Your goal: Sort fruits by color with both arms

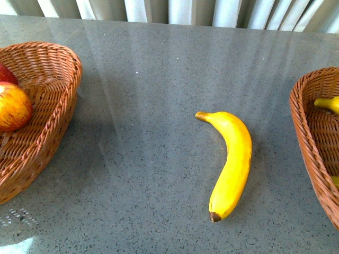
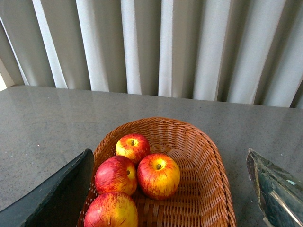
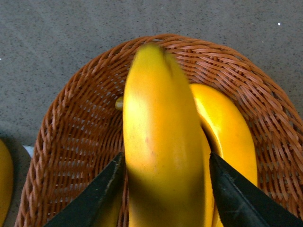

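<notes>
Note the held banana [image 3: 163,142] clamped flank to flank between the right jaws, directly over the right basket [image 3: 75,132], long axis in line with the stored banana [image 3: 232,132] beneath. Treat the left jaws as spread wide and empty above the left basket [image 2: 199,189] and its four apples [image 2: 158,175]. Expect the remaining pick to be the loose banana [image 1: 231,164] on the worktop [image 1: 143,159], between the baskets and nearer the right one, long axis running away from the robot, stem far, brown tip near; judge the right arm the closer
</notes>
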### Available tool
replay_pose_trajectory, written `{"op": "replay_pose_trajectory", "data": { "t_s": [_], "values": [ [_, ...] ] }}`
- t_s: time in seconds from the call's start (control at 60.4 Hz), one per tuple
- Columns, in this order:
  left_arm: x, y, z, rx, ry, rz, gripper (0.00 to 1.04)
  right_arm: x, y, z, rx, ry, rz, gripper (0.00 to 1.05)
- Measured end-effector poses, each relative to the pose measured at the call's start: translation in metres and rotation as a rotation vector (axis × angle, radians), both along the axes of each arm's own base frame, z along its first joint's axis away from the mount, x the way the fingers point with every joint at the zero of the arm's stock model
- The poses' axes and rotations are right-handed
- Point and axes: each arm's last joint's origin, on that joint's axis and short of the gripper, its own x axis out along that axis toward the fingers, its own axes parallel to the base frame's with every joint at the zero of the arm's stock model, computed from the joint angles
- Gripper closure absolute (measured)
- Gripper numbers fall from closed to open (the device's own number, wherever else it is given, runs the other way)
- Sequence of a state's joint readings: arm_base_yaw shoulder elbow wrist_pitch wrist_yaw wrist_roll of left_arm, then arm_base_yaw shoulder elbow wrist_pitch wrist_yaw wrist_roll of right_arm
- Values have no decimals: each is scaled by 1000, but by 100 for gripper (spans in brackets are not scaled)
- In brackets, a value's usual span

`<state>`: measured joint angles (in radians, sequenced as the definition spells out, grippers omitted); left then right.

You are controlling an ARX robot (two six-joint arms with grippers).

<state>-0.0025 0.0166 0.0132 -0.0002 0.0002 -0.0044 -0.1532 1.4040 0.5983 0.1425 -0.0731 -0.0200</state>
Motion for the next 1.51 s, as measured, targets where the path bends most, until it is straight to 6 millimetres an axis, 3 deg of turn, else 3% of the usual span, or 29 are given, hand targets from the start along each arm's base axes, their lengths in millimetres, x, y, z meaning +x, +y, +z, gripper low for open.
{"op": "replay_pose_trajectory", "data": {
  "t_s": [0.149,0.232,0.447,0.613,0.745,0.928,1.193,1.309,1.508],
  "values": [
    [0,0,0,0,0,0,9,-2,7,4,-8,-8,13,21],
    [0,0,0,0,0,0,9,-8,21,11,11,-14,50,8],
    [0,0,0,0,0,0,9,-33,88,32,162,-23,233,9],
    [0,0,0,0,0,0,9,-53,142,18,282,114,210,9],
    [0,0,0,0,0,0,9,-70,173,10,379,208,157,9],
    [0,0,0,0,0,0,9,-71,179,-10,434,329,29,9],
    [0,0,0,0,0,0,9,-52,186,-35,478,429,-109,9],
    [0,0,0,0,0,0,9,-39,190,-48,455,460,-145,9],
    [0,0,0,0,0,0,9,-11,196,-53,443,466,-183,9]
  ]
}}
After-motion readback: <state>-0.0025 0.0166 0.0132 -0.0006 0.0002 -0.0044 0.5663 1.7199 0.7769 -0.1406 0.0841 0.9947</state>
